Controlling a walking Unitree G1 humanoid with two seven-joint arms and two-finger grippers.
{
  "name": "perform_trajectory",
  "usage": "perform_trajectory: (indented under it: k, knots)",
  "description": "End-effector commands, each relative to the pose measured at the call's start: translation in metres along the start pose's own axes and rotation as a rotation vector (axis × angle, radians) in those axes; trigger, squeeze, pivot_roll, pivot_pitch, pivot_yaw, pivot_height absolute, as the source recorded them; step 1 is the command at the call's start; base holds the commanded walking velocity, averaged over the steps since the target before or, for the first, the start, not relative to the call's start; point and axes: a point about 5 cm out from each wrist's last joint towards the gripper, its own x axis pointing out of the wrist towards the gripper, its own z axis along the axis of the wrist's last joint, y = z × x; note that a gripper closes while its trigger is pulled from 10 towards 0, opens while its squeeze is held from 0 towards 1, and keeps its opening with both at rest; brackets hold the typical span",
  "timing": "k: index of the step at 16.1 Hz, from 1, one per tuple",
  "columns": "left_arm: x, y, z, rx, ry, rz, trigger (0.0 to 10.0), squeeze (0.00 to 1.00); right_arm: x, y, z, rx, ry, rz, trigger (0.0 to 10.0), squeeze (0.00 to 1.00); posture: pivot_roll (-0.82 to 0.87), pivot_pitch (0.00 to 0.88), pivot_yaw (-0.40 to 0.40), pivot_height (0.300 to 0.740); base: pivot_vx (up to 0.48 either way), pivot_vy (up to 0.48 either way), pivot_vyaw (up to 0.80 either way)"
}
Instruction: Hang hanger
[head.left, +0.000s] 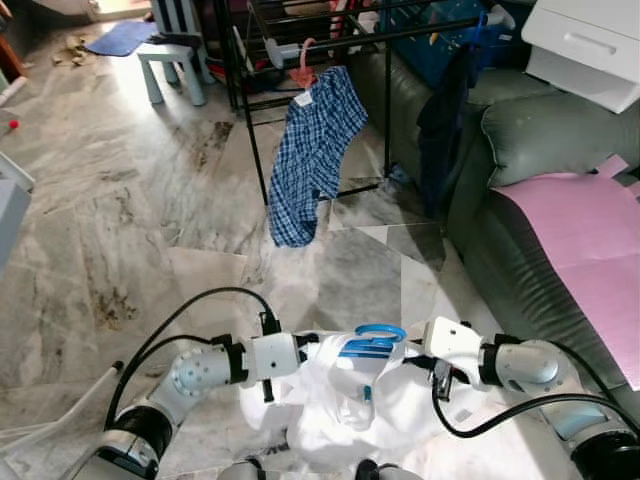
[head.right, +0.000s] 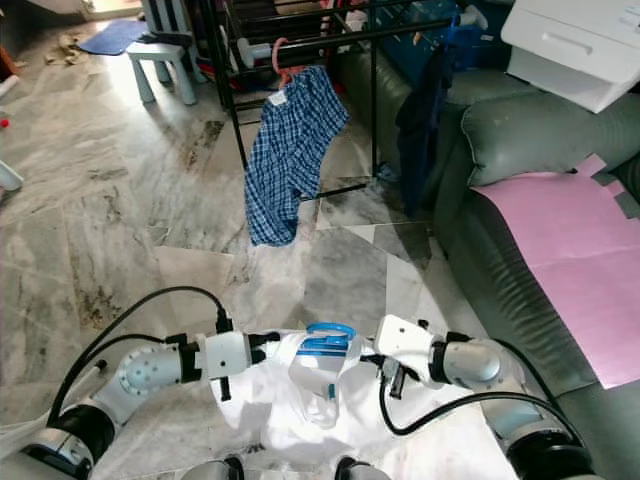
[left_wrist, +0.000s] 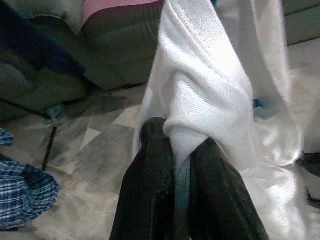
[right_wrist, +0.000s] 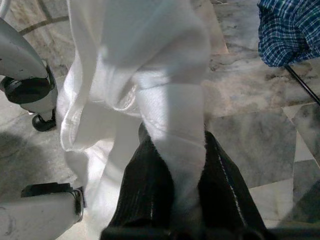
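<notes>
A white garment on a blue hanger is held low in front of me between both arms. My left gripper is shut on a fold of the white cloth at its left side. My right gripper is shut on the cloth at its right side. The hanger's blue hook sticks up between the two wrists. Ahead stands a black drying rack, where a blue checked garment hangs from a pink hanger.
A dark green sofa with a pink sheet runs along the right. Dark blue clothing hangs at the rack's right end. A small stool and a blue mat lie far left. Marble floor spreads between.
</notes>
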Motion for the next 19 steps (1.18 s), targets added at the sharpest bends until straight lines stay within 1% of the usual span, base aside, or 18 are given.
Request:
perform_trajectory:
  k: [1,2,3,4,5,7,9,10,11,13,14,15,17,18,19]
  knots:
    - [0.002,0.005,0.005,-0.021,-0.041,0.103,0.0,0.0,0.007,0.0,0.0,-0.013,-0.002,-0.022,0.0,0.0,-0.07,0.16,-0.003,0.74,0.0,0.0,0.0]
    - [0.001,0.004,0.001,-0.051,-0.02,0.148,3.2,0.0,0.01,-0.004,0.002,-0.033,0.006,-0.052,0.0,0.0,-0.08,0.158,0.008,0.74,0.0,0.0,0.0]
    - [0.001,0.002,-0.002,-0.074,-0.005,0.186,3.2,0.0,0.012,-0.003,0.001,-0.032,0.007,-0.061,0.0,0.0,-0.08,0.153,0.011,0.74,0.0,0.0,0.0]
    - [0.0,0.006,-0.006,-0.154,0.012,0.311,10.0,1.0,0.014,-0.002,0.001,-0.01,0.005,-0.079,0.0,0.0,-0.09,0.147,0.015,0.74,0.0,0.0,0.0]
    - [0.001,0.003,-0.012,-0.239,0.036,0.386,10.0,1.0,0.016,0.002,-0.003,-0.001,0.022,-0.089,0.0,0.0,-0.09,0.144,0.015,0.74,0.0,0.0,0.0]
    - [0.003,-0.008,-0.019,-0.34,0.064,0.443,10.0,1.0,0.022,0.011,-0.016,0.04,0.063,-0.106,0.0,0.0,-0.1,0.142,0.012,0.74,0.0,0.0,0.0]
    - [0.001,-0.013,-0.024,-0.35,0.101,0.488,10.0,1.0,0.029,0.018,-0.026,0.087,0.097,-0.126,0.0,0.0,-0.1,0.128,0.013,0.74,0.0,0.0,0.0]
    - [0.0,-0.014,-0.025,-0.333,0.108,0.481,10.0,1.0,0.03,0.02,-0.027,0.106,0.098,-0.122,0.0,0.0,-0.1,0.12,0.016,0.74,0.0,0.0,0.0]
    - [-0.003,-0.014,-0.028,-0.317,0.135,0.499,10.0,1.0,0.031,0.021,-0.03,0.12,0.111,-0.132,0.0,0.0,-0.1,0.111,0.02,0.74,0.0,0.0,0.0]
    - [-0.006,-0.01,-0.031,-0.317,0.161,0.512,10.0,1.0,0.033,0.025,-0.032,0.123,0.108,-0.124,0.0,0.0,-0.11,0.097,0.029,0.74,0.0,0.0,0.0]
    - [-0.006,-0.012,-0.031,-0.305,0.163,0.45,10.0,1.0,0.034,0.027,-0.032,0.116,0.1,-0.111,0.0,0.0,-0.11,0.089,0.038,0.74,0.0,0.0,0.0]
    - [-0.004,-0.012,-0.03,-0.281,0.165,0.396,10.0,1.0,0.034,0.025,-0.031,0.081,0.095,-0.108,0.0,0.0,-0.11,0.086,0.043,0.74,0.0,0.0,0.0]
    - [-0.002,-0.012,-0.028,-0.229,0.162,0.307,10.0,1.0,0.032,0.019,-0.025,0.048,0.058,-0.111,0.0,0.0,-0.11,0.082,0.057,0.74,0.0,0.0,0.0]
    - [0.0,-0.01,-0.026,-0.18,0.162,0.244,10.0,1.0,0.03,0.013,-0.022,0.015,0.053,-0.124,0.0,0.0,-0.12,0.083,0.062,0.74,0.0,0.0,0.0]
    - [0.001,-0.005,-0.023,-0.133,0.165,0.204,10.0,1.0,0.024,0.004,-0.02,-0.034,0.063,-0.14,0.0,0.0,-0.12,0.083,0.068,0.74,0.0,0.0,0.0]
